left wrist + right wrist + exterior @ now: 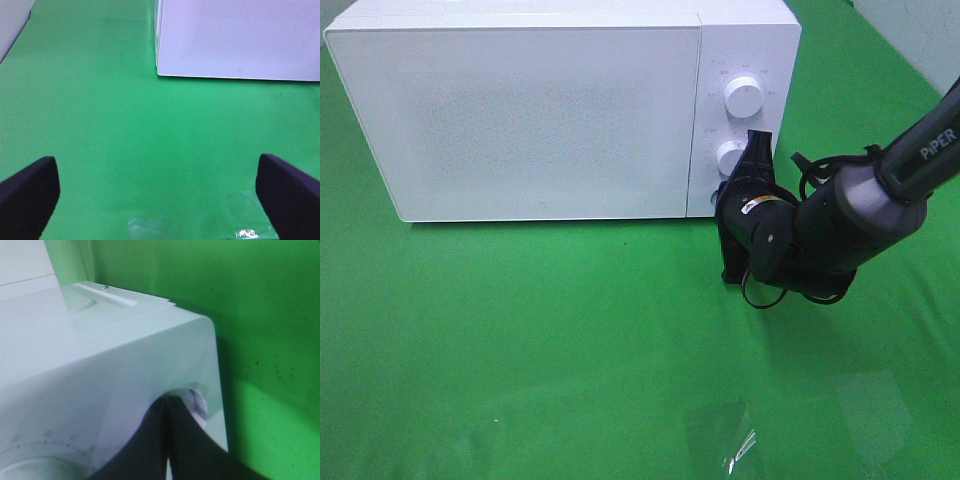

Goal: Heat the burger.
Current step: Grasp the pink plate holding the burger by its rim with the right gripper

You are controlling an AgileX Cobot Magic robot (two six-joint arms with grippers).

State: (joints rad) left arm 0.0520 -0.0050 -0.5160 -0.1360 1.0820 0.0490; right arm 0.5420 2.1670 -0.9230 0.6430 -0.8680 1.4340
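**Control-panel stage, three views.** The white microwave (pixel 540 110) is standing at the back of the green cloth (pixel 570 330), and its door (pixel 520 120) is lying flush with the casing. Two round white knobs are showing on the panel to the door's right: the upper knob (pixel 744 97) and the lower knob (pixel 730 157).

The right arm (pixel 920 150) (its sleeve is carrying the lettering "PiPER") is reaching in from the right of the high view. The right gripper (pixel 757 140) is resting against the panel just beside the lower knob and is covering that knob's right edge. Its dark fingers (pixel 185 440) are pressing together along their whole length, with nothing between them. In the right wrist view their tips are meeting at the rim of a round knob close to the casing's rounded corner; which of the two knobs this is cannot be told from that view.

The left gripper (pixel 159 190) is hanging above bare cloth in front of the microwave's left corner. Its two dark fingers (pixel 30 192) are standing wide apart and are grasping nothing. A glossy transparent patch (pixel 245 232) is lying on the cloth near them.

The burger is showing in none of the three views, so its position cannot be told.
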